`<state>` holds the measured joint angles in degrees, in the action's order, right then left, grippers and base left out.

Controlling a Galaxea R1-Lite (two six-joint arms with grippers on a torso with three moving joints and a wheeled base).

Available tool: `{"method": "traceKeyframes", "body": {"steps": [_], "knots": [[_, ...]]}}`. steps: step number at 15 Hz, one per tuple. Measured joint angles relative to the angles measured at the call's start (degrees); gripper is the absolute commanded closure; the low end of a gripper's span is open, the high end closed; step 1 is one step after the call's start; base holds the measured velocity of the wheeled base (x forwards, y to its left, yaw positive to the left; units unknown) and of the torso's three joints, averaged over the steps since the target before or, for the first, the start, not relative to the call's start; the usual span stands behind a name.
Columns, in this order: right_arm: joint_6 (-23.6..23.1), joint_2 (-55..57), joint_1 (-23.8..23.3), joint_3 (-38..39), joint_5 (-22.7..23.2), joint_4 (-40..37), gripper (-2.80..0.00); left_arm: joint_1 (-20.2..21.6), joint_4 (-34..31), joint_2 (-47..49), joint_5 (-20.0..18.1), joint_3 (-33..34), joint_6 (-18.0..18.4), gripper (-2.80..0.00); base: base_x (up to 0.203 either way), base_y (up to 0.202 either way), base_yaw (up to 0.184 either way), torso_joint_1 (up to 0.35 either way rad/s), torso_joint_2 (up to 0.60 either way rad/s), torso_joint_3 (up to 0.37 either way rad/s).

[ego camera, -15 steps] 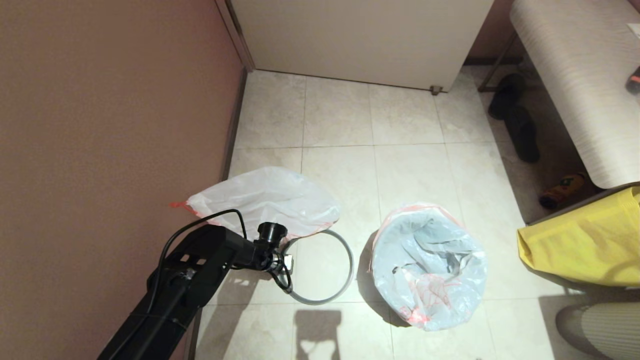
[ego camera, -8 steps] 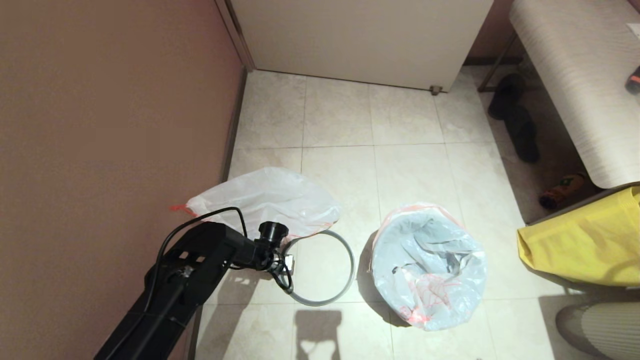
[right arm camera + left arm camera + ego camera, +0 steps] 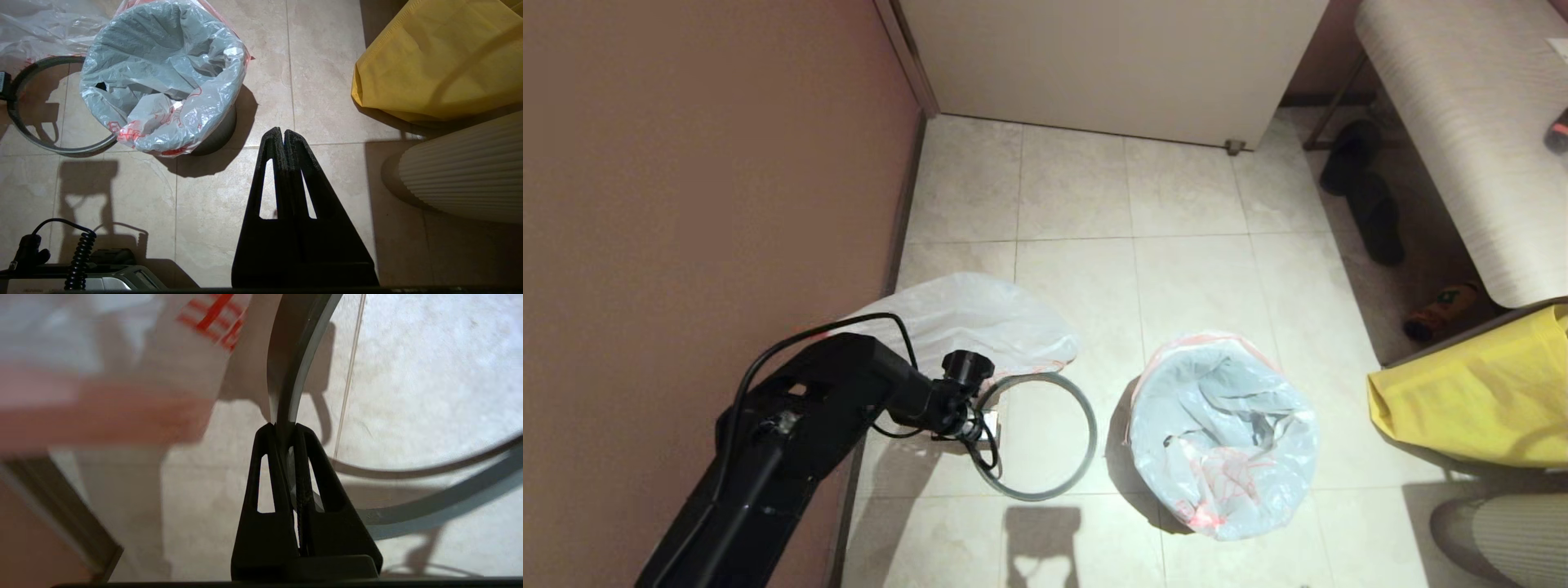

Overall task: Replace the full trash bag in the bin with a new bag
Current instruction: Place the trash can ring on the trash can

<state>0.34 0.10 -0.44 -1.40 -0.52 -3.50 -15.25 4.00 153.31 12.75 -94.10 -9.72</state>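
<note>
Grey rim ring (image 3: pixel 292 355) is pinched between the left gripper (image 3: pixel 282 428)'s closed fingers, just beside the full trash bag (image 3: pixel 972 322); the bin (image 3: pixel 1221 433), lined with the new bag (image 3: pixel 163 81), stands near.

The right gripper (image 3: pixel 283 132) is pressed together, empty.

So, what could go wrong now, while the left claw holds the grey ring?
1. The left claw pinches the grey rim ring on its thin edge only; the ring may twist or slip out.
2. The new bag sits loose and crumpled over the bin; seating the ring could drag it off.
3. The ring may snag the full trash bag beside it.
</note>
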Motion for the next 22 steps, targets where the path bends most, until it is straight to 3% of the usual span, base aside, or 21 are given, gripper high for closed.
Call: {"method": "traceKeyframes", "body": {"steps": [6,9,17,22], "knots": [[-0.01,0.00,0.00,0.00,0.00,0.00,0.00,-0.49,6.06,-16.58,0.89,22.56,-1.10,0.00,0.000,0.000,0.000,0.000,0.00,0.000],[0.00,0.00,0.00,0.00,0.00,0.00,0.00,-0.95,7.34,-23.99,0.94,29.70,-1.16,0.00,0.000,0.000,0.000,0.000,0.00,0.000],[-0.01,0.00,0.00,-0.02,0.01,0.00,0.00,-3.11,5.18,-43.27,0.96,38.85,-1.19,0.00,0.000,0.000,0.000,0.000,0.00,0.000],[-0.01,0.00,0.00,0.00,0.00,0.00,0.00,-5.13,-4.96,-57.03,-0.94,40.72,-3.14,0.00,0.000,0.000,0.000,0.000,0.00,0.000]]}}
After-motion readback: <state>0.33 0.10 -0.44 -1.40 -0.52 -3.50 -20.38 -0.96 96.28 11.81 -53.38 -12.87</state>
